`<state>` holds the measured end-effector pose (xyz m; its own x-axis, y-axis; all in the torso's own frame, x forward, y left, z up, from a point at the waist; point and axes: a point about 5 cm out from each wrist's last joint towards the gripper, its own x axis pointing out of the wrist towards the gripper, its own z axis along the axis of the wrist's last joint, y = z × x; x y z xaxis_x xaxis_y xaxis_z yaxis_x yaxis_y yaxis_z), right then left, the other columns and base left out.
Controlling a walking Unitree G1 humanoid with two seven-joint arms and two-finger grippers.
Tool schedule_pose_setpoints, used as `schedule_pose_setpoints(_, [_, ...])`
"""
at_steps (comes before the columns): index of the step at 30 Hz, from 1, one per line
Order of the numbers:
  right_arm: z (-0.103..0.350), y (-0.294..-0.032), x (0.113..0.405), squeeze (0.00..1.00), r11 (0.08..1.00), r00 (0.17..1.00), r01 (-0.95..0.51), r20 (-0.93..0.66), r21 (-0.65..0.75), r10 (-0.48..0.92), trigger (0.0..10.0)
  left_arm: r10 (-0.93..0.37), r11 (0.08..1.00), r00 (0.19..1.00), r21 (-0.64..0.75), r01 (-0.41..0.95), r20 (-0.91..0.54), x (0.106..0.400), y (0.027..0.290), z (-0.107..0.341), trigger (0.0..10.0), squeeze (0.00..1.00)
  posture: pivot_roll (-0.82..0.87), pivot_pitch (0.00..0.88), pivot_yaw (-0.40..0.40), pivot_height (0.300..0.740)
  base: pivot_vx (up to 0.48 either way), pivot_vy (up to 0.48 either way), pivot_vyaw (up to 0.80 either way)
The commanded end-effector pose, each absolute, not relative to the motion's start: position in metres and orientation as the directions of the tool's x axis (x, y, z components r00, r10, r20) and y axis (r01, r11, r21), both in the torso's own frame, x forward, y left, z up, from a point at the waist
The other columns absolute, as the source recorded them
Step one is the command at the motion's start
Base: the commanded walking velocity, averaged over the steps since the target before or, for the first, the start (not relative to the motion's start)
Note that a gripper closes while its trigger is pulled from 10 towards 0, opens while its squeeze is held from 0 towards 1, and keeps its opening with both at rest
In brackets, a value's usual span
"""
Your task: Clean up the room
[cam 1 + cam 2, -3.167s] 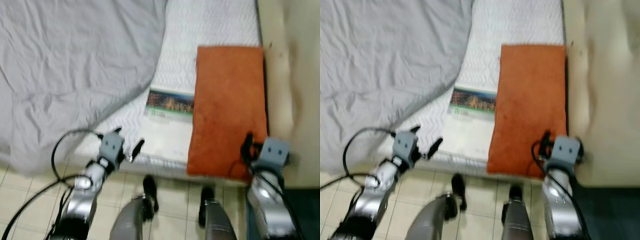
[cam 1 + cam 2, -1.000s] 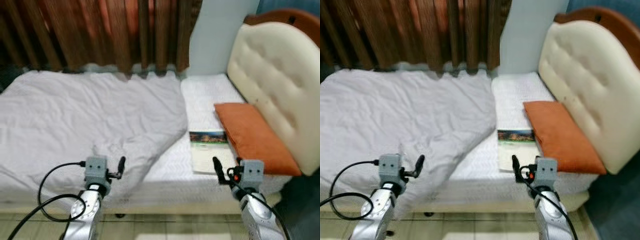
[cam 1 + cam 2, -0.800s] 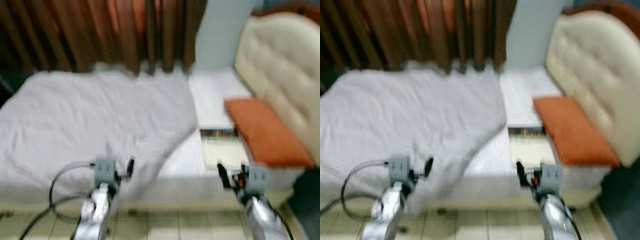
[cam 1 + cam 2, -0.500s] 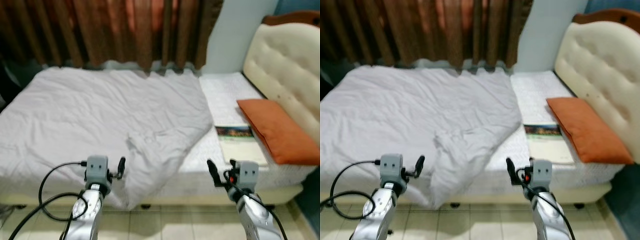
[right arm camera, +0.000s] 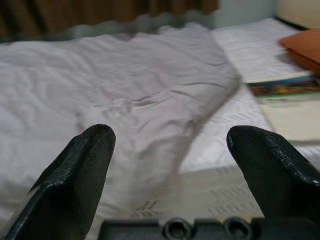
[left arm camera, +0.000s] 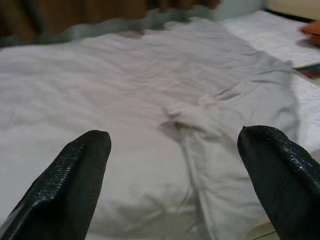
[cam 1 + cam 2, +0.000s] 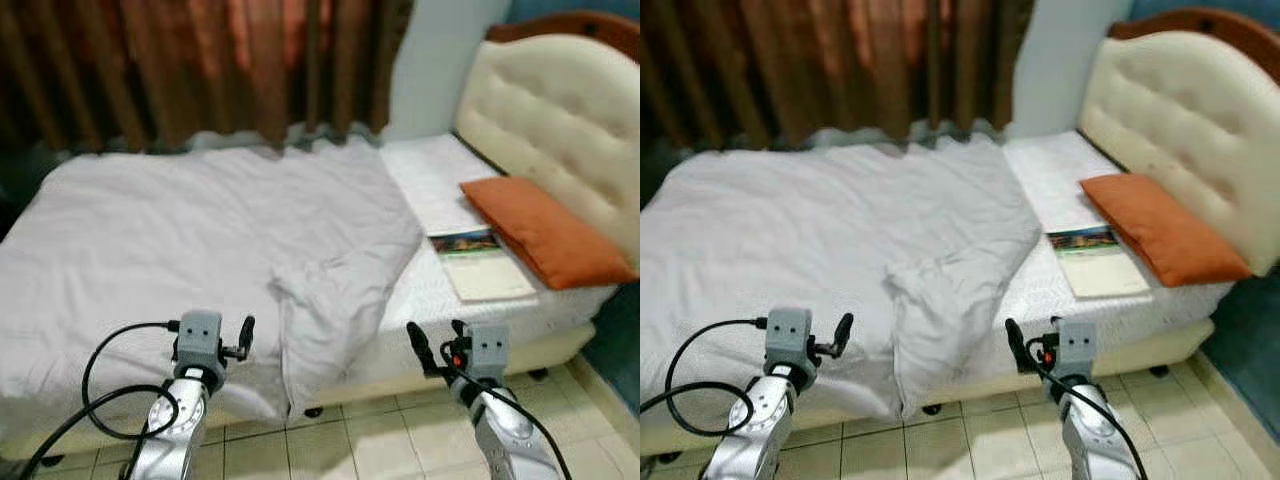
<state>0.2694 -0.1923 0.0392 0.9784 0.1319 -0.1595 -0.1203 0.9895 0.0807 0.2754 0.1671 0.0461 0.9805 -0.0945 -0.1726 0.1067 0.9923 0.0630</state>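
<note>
Stepping back, we now see more floor; both the left gripper point(image 6: 172, 175) and right gripper point(image 5: 167, 172) are spread, empty. Grey blanket point(image 7: 220, 230) rumpled, book point(image 7: 478, 262) at bed point(image 7: 440, 185) edge: tidying seems barely begun.

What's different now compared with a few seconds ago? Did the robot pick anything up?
Only the robot's view changed: it was looking straight down at the bed's edge, then lifted and pulled back to take in the whole bed. Nothing was picked up. The left gripper and right gripper stay open and empty. The blanket, book and pillow lie as before.
</note>
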Motion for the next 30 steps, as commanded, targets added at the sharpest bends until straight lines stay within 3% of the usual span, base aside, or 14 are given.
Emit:
schedule_pose_setpoints(1, [0.0378,-0.2015,0.2693,0.00,0.993,0.978,-0.098,-0.176,0.066,0.108,10.0,-0.127,0.989,0.979,0.061,0.138,-0.160,0.2801,0.1559,0.0504,10.0,0.00,-0.04,0.000,-0.001,0.740,0.334,0.345,-0.79])
schedule_pose_setpoints(10, [0.0369,-0.2047,0.2709,0.00,0.995,0.978,-0.090,-0.186,0.051,0.098,10.0,-0.124,0.988,0.979,0.069,0.137,-0.160,0.2819,0.1565,0.0507,10.0,0.00,-0.05,0.000,0.000,0.740,0.333,0.345,-0.78])
schedule_pose_setpoints(14, [0.0357,-0.2032,0.2707,0.00,0.994,0.975,-0.102,-0.191,0.047,0.110,10.0,-0.133,0.986,0.977,0.081,0.148,-0.165,0.2821,0.1547,0.0504,10.0,0.00,-0.05,0.000,0.000,0.740,0.341,0.337,0.00])
schedule_pose_setpoints(20, [0.0337,-0.2019,0.2705,0.00,0.994,0.973,-0.102,-0.205,0.037,0.107,10.0,-0.149,0.981,0.973,0.099,0.168,-0.176,0.2825,0.1521,0.0493,10.0,0.00,-0.05,0.000,0.000,0.740,0.474,0.000,-0.13])
schedule_pose_setpoints(26, [0.0340,-0.2011,0.2695,0.00,0.993,0.975,-0.105,-0.193,0.044,0.112,10.0,-0.131,0.983,0.974,0.101,0.151,-0.183,0.2839,0.1526,0.0483,10.0,0.00,-0.05,0.000,0.001,0.740,0.000,0.000,-0.41])
schedule_pose_setpoints(30, [0.0349,-0.2006,0.2698,0.00,0.993,0.975,-0.109,-0.191,0.048,0.116,10.0,-0.128,0.984,0.976,0.103,0.148,-0.177,0.2848,0.1516,0.0497,10.0,0.00,-0.05,0.000,0.001,0.740,0.364,-0.308,0.00])
